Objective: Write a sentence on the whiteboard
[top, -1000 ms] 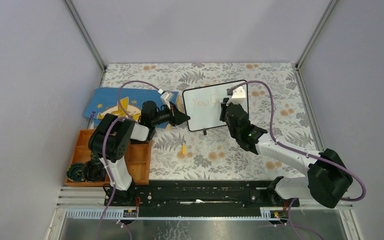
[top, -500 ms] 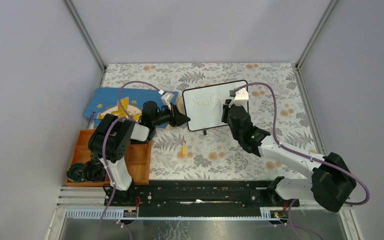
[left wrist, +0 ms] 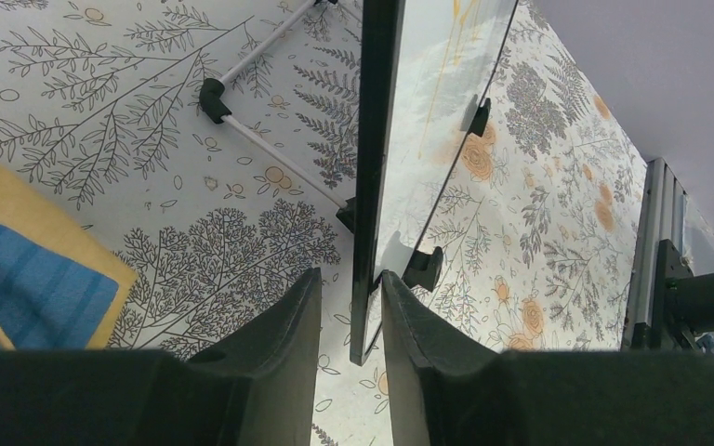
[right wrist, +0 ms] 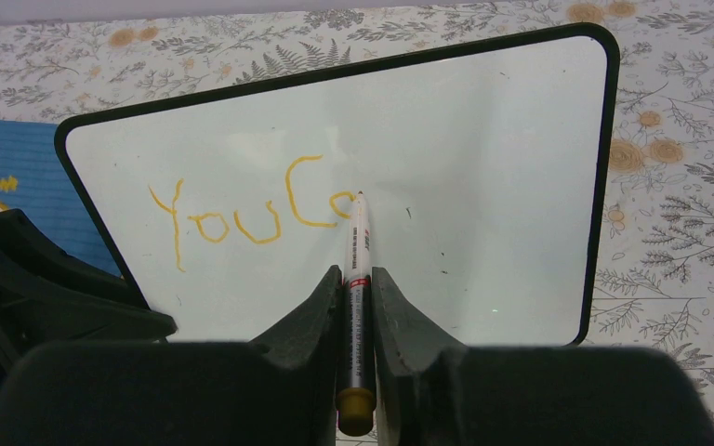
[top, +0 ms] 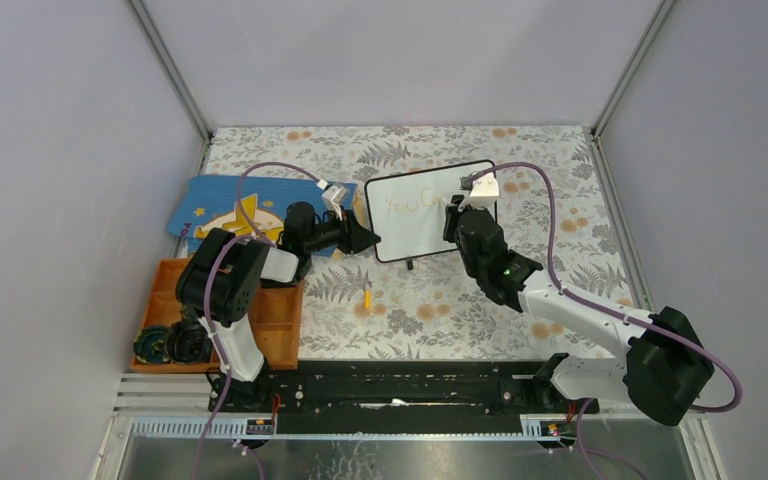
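Left gripper straddles the lower left edge of the whiteboard, jaws a little spread. We see a gap on one side, so no firm clamp. The board stands tilted on its feet, mid-table, just right of the blue book. The sentence reads only "You Ca" so far. Right gripper pinches the marker, tip touching the last letter. Risk, as we judge it: with the brace loose, pen pressure pushes or tips the board, and strokes skip or smear.

Reaches left arm forward and low, left gripper with jaws parted — stretches right arm far out, right gripper clamped on a pen.
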Robot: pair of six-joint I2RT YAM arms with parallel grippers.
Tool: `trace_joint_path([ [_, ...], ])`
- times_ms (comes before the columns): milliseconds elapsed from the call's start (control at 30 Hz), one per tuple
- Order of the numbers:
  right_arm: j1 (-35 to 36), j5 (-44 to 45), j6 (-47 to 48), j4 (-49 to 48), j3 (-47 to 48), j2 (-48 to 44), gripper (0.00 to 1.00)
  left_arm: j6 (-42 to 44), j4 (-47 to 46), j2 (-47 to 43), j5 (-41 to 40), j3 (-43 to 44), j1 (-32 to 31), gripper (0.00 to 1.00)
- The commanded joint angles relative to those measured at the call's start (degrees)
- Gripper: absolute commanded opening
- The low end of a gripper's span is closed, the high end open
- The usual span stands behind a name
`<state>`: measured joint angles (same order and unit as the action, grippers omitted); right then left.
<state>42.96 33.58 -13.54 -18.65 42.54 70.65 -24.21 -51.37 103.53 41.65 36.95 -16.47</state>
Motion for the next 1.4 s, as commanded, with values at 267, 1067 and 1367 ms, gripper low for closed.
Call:
trace_joint_path([
  [267,-1.51,1.58,0.79,-3.59,3.08,2.76,0.0,1.97,-0.1,-1.44,-1.14,-0.05,-0.33,0.36],
  [1067,-1.83,0.04,-2.67,-0.69,-1.72,1.18,0.0,2.06,0.13,-1.48,-1.38,-0.09,-0.41,0.36],
  [1367,-1.83,0.18,-2.1,-1.0,-0.58,1.36,0.0,2.17,0.25,-1.2,-1.4,-0.1,-0.47,0.34],
])
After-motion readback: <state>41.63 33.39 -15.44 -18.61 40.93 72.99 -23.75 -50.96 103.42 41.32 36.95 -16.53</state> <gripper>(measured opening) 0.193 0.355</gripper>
